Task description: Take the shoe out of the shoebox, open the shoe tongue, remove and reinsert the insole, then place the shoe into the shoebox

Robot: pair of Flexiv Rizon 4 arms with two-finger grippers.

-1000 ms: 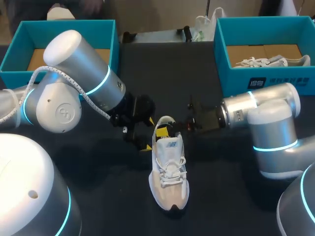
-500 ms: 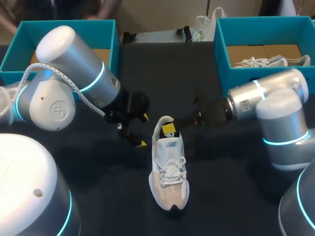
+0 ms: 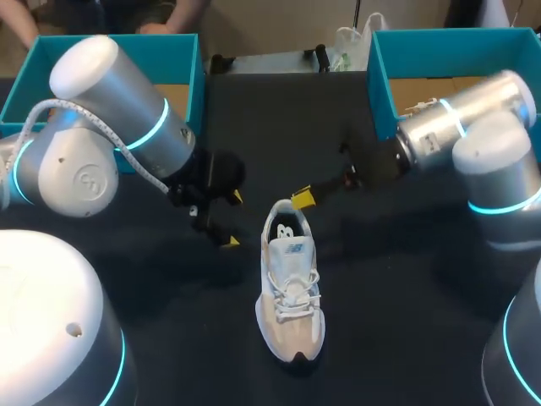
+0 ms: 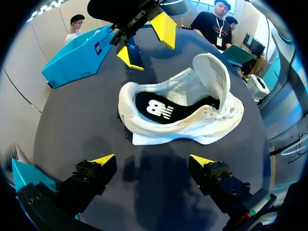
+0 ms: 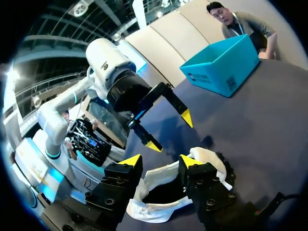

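shoe (image 5: pixel 161 179) partly behind right fingers (image 5: pixel 122 175)

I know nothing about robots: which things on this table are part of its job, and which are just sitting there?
Part of the job: white shoe; black insole inside it; left gripper and right gripper, both open, neither holding the shoe.
Just sitting there for now: left shoebox and right shoebox, both teal; which one takes the shoe, I cannot tell.
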